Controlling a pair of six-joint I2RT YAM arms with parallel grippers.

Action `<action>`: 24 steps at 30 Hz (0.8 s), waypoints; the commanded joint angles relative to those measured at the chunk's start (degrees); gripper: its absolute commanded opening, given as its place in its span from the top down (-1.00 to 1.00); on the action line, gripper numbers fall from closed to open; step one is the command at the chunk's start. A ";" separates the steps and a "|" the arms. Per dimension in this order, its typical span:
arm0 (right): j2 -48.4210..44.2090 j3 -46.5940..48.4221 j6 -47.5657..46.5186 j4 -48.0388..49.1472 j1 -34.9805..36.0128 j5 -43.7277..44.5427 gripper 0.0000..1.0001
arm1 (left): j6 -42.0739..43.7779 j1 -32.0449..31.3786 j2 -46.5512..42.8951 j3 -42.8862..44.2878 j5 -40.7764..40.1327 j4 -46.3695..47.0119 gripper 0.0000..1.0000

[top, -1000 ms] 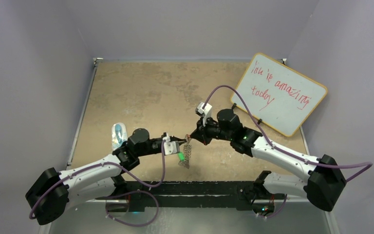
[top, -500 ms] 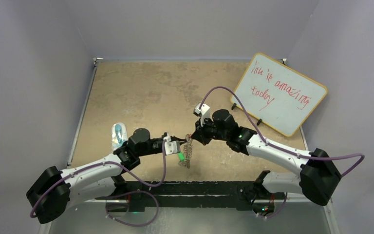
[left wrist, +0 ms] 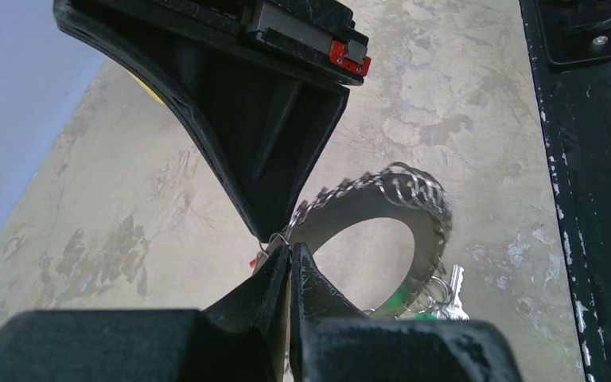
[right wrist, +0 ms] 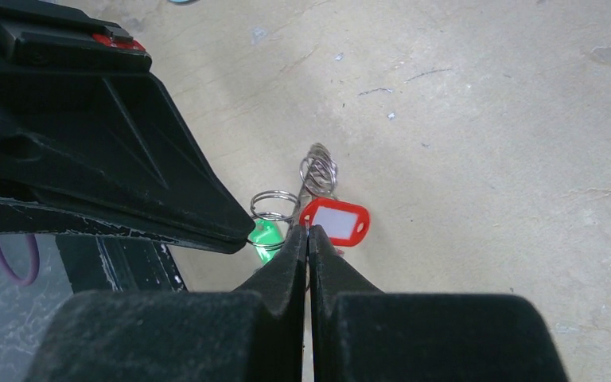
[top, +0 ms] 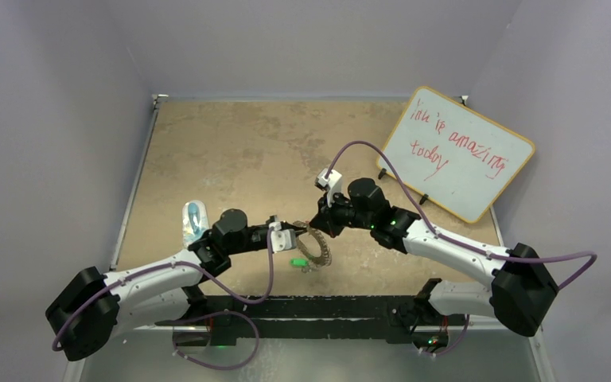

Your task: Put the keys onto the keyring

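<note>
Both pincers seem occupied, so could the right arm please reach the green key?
Probably not: the right pincer is shut at the rim of the keyring, tip to tip with the left pincer; the green key is beneath.

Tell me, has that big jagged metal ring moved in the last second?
Yes. The keyring has swung right, toward the whiteboard, and now shows its open centre instead of hanging edge-on.
</note>
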 commanded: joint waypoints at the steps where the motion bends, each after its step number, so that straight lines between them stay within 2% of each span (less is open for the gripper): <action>1: -0.42 0.17 0.01 1.83 0.43 -1.91 1.00 | -1.01 -0.27 1.21 0.40 -0.26 2.79 1.00; 7: -0.11 0.31 0.45 1.11 0.40 -1.05 1.00 | -1.73 -0.27 1.91 0.35 -2.17 2.48 0.97; 10: -0.11 0.41 0.47 1.02 0.43 -1.08 1.00 | -2.21 -0.21 1.27 -0.05 -3.49 1.98 0.84; 13: 0.06 0.43 0.55 1.09 0.43 -1.34 1.00 | -2.48 -0.23 0.02 -0.92 -4.63 1.93 0.60; 16: 0.22 0.51 0.64 1.24 0.44 -1.70 1.00 | -2.49 -0.25 -0.98 -1.88 -5.92 2.35 0.48; 24: 0.42 0.54 0.73 1.54 0.37 -2.09 1.00 | -2.18 -0.34 0.46 -1.90 -6.09 3.20 0.47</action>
